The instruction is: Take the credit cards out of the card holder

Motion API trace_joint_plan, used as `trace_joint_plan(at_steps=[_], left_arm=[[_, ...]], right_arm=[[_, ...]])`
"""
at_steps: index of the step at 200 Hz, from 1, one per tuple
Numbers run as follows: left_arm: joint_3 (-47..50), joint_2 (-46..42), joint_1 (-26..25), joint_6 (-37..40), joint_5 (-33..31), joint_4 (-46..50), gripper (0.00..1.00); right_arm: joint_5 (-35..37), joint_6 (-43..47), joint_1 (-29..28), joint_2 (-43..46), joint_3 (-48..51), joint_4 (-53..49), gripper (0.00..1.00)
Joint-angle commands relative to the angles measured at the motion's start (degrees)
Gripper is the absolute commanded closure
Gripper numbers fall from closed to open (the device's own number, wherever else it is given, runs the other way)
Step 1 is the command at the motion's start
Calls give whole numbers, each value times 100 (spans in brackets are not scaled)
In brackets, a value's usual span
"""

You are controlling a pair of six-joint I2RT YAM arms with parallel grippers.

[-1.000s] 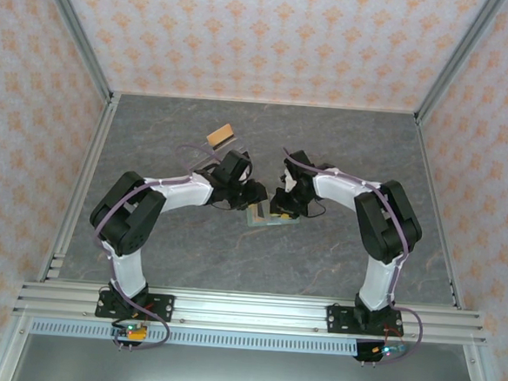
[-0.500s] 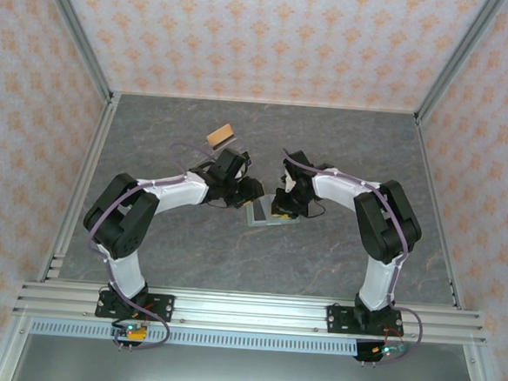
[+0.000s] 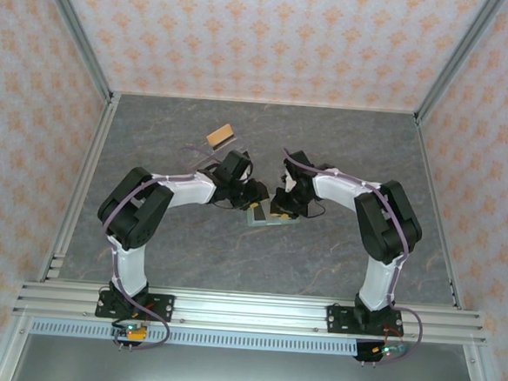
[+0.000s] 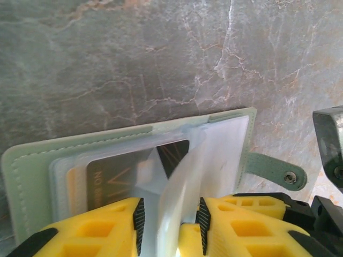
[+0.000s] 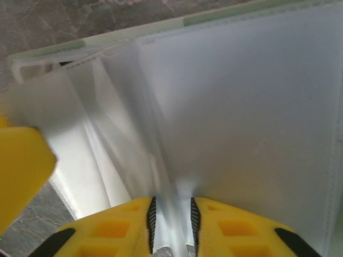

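Over the last second our left arm only swayed. The card holder (image 3: 261,215) lies open mid-tabletop (image 3: 353,145), its dark card (image 4: 115,176) not out yet. Our right end effector (image 5: 171,214) pinches a clear sleeve (image 5: 241,107). The left end effector (image 4: 170,214) straddles one too, and we cannot tell whether it grips.

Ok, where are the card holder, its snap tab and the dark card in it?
card holder (image 4: 27,182), left wrist view, on the green cover's left margin.
snap tab (image 4: 268,167), left wrist view, on the strap beside the stud.
dark card (image 4: 112,179), left wrist view, on its face behind the clear sleeve.
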State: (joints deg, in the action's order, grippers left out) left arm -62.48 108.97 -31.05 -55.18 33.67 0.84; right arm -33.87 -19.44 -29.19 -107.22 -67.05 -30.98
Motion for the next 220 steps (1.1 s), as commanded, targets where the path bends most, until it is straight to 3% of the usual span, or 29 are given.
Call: trace_joint_plan(at_steps=[1,43,73,141,220], left_arm=[[-245,246,-116,-36,189,-176,68],[-493,353,-194,-169,392,-424,69],[-757,540,-244,-168,512,-499,60],[-1161,843,-281,-185,543,-416,52],[-236,-522,94,321,-538,658,57]], right_arm=[[154,123,124,361,108,-62,68],[442,254,224,1115,380,-382,62],[863,221,276,1678,658,-456,59],[1163,-18,313,1798,614,-369,59],[-316,-179,306,793,202,538,64]])
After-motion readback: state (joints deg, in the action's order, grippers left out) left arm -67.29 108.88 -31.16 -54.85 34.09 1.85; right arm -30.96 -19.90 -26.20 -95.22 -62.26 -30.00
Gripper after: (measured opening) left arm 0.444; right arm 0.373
